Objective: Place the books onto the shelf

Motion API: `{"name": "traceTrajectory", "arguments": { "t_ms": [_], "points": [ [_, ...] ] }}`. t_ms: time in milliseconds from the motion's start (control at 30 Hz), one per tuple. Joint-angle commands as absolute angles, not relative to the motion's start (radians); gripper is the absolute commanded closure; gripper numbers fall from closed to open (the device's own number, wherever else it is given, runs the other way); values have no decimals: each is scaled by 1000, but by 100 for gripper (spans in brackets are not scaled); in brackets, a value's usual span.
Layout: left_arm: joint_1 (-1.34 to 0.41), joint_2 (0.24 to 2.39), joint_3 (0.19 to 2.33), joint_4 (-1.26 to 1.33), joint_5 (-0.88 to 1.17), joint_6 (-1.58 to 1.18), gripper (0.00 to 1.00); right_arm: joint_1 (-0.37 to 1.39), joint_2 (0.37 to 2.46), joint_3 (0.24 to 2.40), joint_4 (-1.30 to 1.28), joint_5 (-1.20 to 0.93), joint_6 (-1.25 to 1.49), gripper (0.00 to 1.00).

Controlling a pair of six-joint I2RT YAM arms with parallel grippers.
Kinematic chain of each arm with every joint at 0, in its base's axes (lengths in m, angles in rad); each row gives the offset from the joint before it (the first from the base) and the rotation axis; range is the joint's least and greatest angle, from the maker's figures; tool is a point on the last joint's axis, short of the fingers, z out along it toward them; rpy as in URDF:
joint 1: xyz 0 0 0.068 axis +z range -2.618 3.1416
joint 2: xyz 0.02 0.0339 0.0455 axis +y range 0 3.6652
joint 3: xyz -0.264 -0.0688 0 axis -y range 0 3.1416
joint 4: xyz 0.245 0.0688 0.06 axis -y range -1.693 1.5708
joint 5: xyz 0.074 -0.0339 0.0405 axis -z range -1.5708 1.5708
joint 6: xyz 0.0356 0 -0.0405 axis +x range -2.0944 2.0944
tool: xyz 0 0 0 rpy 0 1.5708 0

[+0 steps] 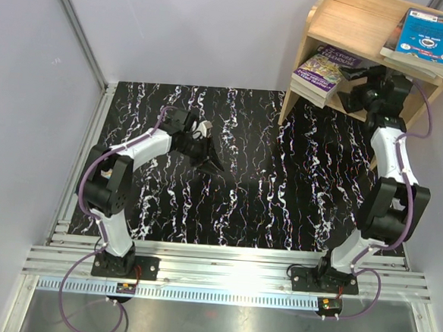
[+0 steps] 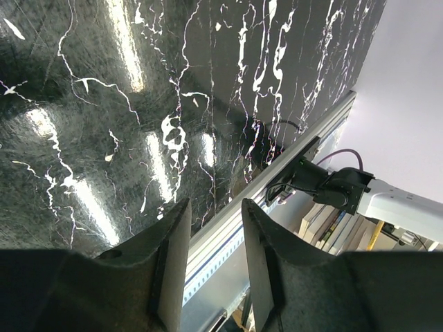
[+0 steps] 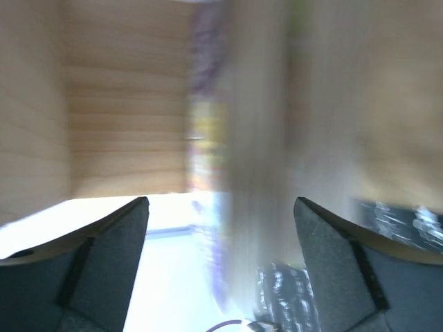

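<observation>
Looking nearly done: books point(image 1: 428, 36) on shelf point(image 1: 353, 23) at two o'clock, none seen elsewhere. Right gripper point(image 3: 220, 202) wide open, empty. Left gripper point(image 2: 214, 205) slightly open, empty.

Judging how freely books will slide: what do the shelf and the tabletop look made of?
The shelf looks like light natural wood, matt: pale grain lines run along its boards. The tabletop looks like a glossy black marble-pattern surface, with white veins and bright lamp glare; real stone or printed laminate, I cannot tell.
</observation>
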State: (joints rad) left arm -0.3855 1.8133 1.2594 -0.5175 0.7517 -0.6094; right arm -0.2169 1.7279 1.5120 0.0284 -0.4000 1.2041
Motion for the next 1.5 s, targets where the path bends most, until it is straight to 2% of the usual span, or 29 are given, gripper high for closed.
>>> {"name": "traceTrajectory", "arguments": {
  "t_ms": [0,400,567,667,700,733,767,833,867,900,1000,1233,1467],
  "points": [
    [-382,1825,1265,-483,782,-603,62,-271,1641,1442,-86,-314,1089,7],
    [-377,1803,1266,-518,747,-588,64,-285,1600,1388,-61,-377,1103,7],
    [-322,1706,1229,-560,661,-562,62,-281,1393,1197,-79,-427,1007,4],
    [-279,1625,1206,-620,530,-526,62,-279,1235,1089,-162,-393,963,0],
    [-269,1603,1203,-674,399,-526,62,-275,1201,1066,-184,-397,954,0],
    [-243,1582,1198,-702,327,-532,58,-270,1151,1037,-208,-402,940,0],
    [-229,1544,1195,-725,266,-528,42,-259,1129,1020,-253,-411,919,0],
    [-190,1523,1207,-814,73,-502,30,-249,1067,961,-305,-431,904,0],
    [-177,1528,1215,-839,25,-488,9,-242,1045,934,-314,-443,905,0],
    [-163,1540,1239,-891,-64,-477,4,-241,1022,889,-331,-448,904,0],
    [-104,1624,1288,-949,-177,-417,1,-219,950,833,-367,-460,916,0],
    [150,1870,1452,-985,-232,-310,1,-158,882,819,-442,-486,911,0],
    [225,1956,1505,-977,-311,-284,1,-103,879,836,-483,-476,897,0]
  ]
}}
